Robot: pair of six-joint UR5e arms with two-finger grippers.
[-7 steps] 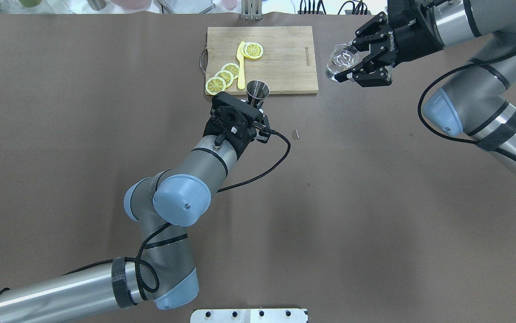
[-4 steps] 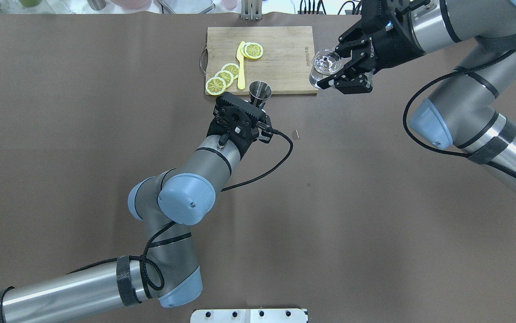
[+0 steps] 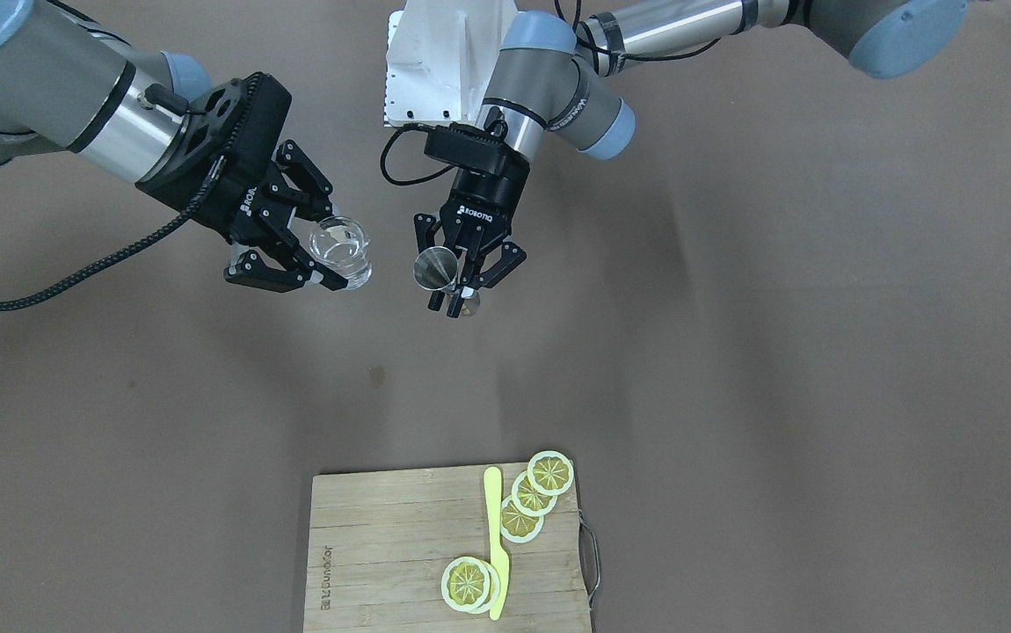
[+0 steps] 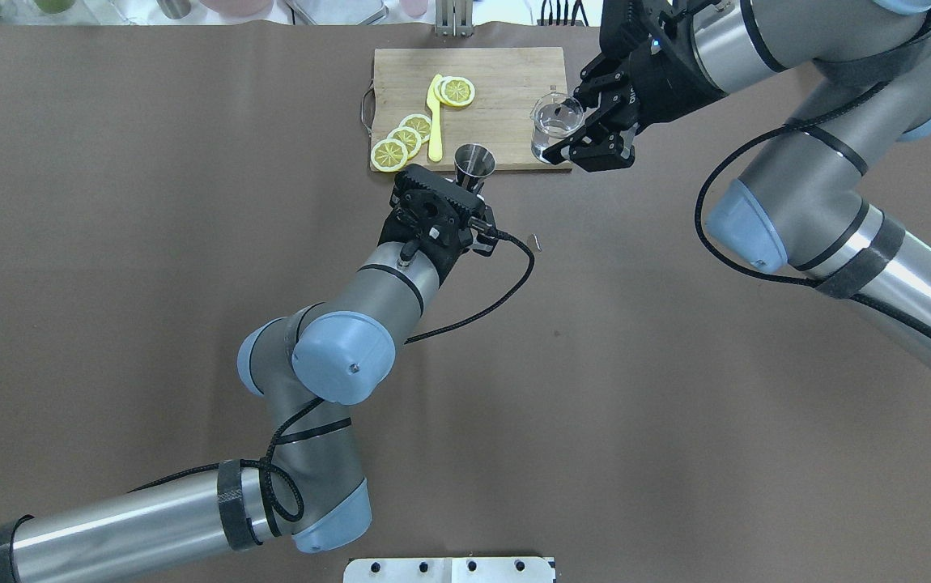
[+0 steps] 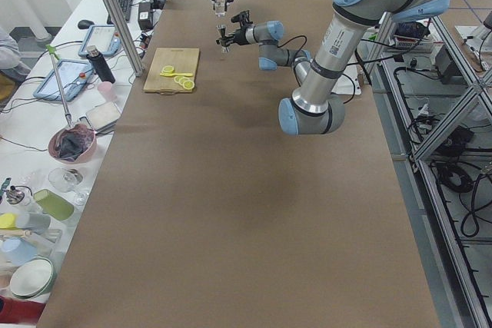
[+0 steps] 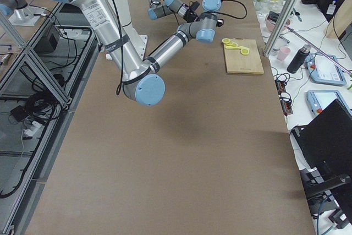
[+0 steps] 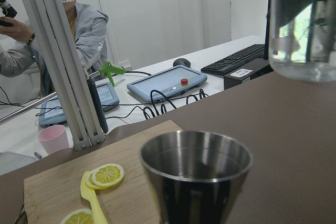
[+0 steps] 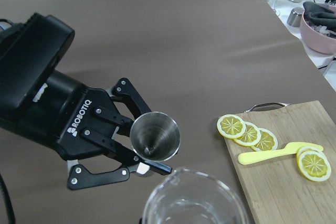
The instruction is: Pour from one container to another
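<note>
The clear glass tumbler [image 4: 550, 123] hangs in the air over the bare table short of the cutting board, with my right gripper [image 4: 569, 125] shut on its side. It seems to hold clear liquid. The steel jigger [image 4: 474, 164] stands upright in my left gripper [image 4: 469, 185], which is shut on its waist. In the front view the tumbler [image 3: 343, 251] sits a short gap from the jigger [image 3: 437, 268], higher up. The left wrist view has the jigger's rim [image 7: 197, 156] close up and the tumbler [image 7: 304, 24] higher at the right. In the right wrist view the jigger's mouth [image 8: 155, 136] lies just beyond the tumbler's rim [image 8: 194, 200].
A wooden cutting board [image 4: 514, 81] lies at the table's far side, carrying several lemon slices [image 4: 405, 138] and a yellow knife [image 4: 435, 121]. A tiny scrap [image 4: 537, 240] lies on the brown tabletop. Cups, tablets and people are beyond the far edge.
My right arm has carried the tumbler leftwards, from beyond the board's right edge to over the bare table short of the board, closer to the jigger. The left arm has edged slightly right with the jigger.
</note>
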